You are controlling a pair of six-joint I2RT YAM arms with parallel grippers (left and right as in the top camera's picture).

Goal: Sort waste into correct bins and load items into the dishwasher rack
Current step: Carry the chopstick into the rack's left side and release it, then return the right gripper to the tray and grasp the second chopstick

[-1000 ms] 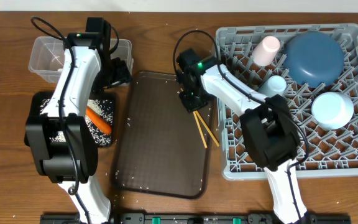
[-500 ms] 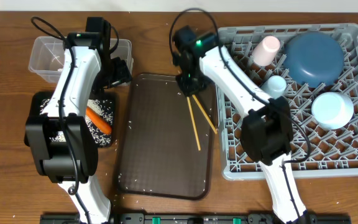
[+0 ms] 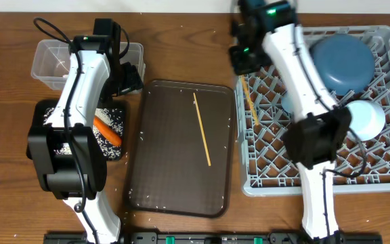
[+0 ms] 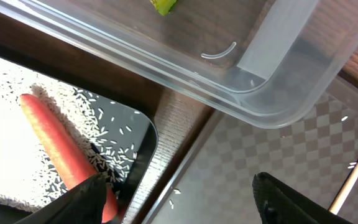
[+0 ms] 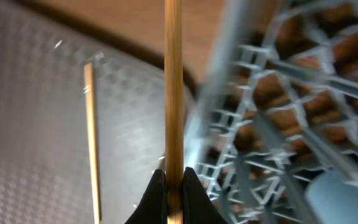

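While the right arm reaches up from its base at the near edge and stretches across the dishwasher rack (image 3: 384, 169) to its far left corner, the right gripper (image 3: 244, 59) points down with its jaws pinched shut on one chopstick (image 3: 250, 102). In the right wrist view the stick runs straight out from between the fingertips, and the rack's grey lattice lies just to the right of it, blurred. From above, the held stick hangs below the jaws over the rack's left wall. The second chopstick (image 3: 202, 129) lies loose on the brown serving tray (image 3: 175, 169), left of the closed jaws and apart from them.

The left arm rises from its base and arches over the black tray (image 3: 114, 150), its wrist bent down at the gap between the bins. The left gripper (image 3: 128, 78) stands with its jaws wide apart, holding nothing; its two fingers (image 4: 278, 199) frame bare tabletop and the serving tray's corner. Ahead of these jaws sits the clear tub (image 3: 46, 64) with a green wrapper (image 4: 163, 5) inside. To their left the carrot (image 3: 107, 131) rests among rice grains (image 4: 104, 137) in the black tray. The blue plate-bowl (image 3: 344, 64) and light-blue bowl (image 3: 364, 118) sit in the rack, right of the right gripper.
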